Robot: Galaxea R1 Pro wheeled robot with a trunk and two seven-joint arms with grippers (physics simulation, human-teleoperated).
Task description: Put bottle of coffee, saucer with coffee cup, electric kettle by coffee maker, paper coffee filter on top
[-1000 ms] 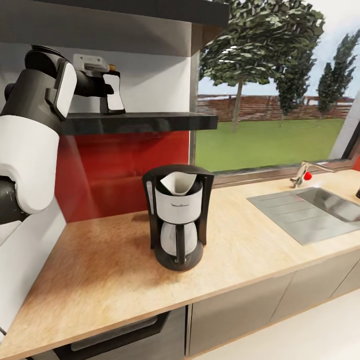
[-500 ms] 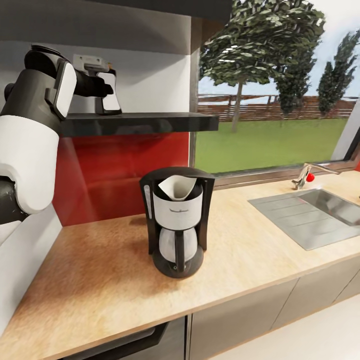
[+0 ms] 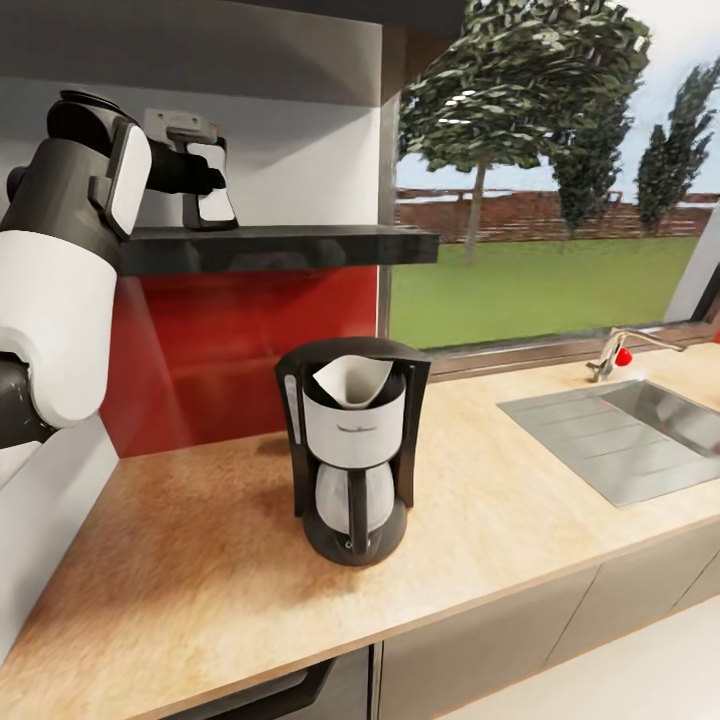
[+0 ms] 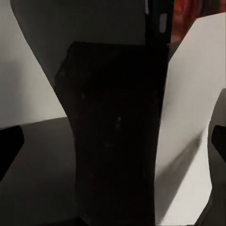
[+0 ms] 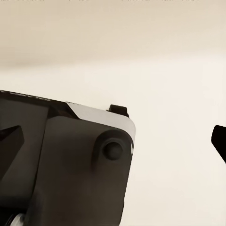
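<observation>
The left tool (image 3: 205,190) now stands closer around the small dark brown bottle of coffee with the white label (image 3: 213,196) than a second ago, its fingers either side of it; whether they are clamped I cannot tell. The bottle stands upright on the thin glossy charcoal kitchen shelf (image 3: 300,243). Below, right, the black drip coffee maker (image 3: 352,448) holds its white paper coffee filter (image 3: 352,382) on the tan wood-grain bench (image 3: 200,540). The right tool's fingers sit well apart.
</observation>
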